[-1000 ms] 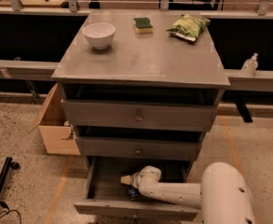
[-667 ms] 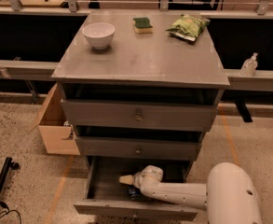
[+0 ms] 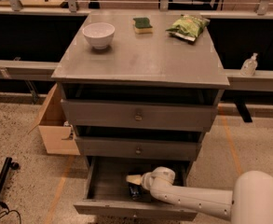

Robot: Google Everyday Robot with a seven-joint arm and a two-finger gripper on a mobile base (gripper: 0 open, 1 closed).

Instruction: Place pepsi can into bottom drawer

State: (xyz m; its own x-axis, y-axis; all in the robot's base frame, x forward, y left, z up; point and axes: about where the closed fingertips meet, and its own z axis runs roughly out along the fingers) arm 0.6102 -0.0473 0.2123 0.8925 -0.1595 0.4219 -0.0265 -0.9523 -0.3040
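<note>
The bottom drawer [image 3: 103, 208] of the grey cabinet is pulled open. The pepsi can [image 3: 135, 191] shows as a small dark blue shape on the drawer floor, near the front middle. My gripper [image 3: 132, 179] reaches into the drawer from the right, low over the floor and right above the can. Its white wrist [image 3: 160, 177] and arm [image 3: 196, 202] lie across the drawer's front right. I cannot tell whether the gripper touches the can.
On the cabinet top [image 3: 140, 59] are a white bowl [image 3: 98, 34], a green sponge [image 3: 142, 24] and a green chip bag [image 3: 188, 27]. The two upper drawers [image 3: 137, 116] stand slightly open. A cardboard box [image 3: 56, 125] sits left of the cabinet.
The thick white part of my arm has shifted to the right. The gripper stays in the bottom drawer over the can, almost where it was.
</note>
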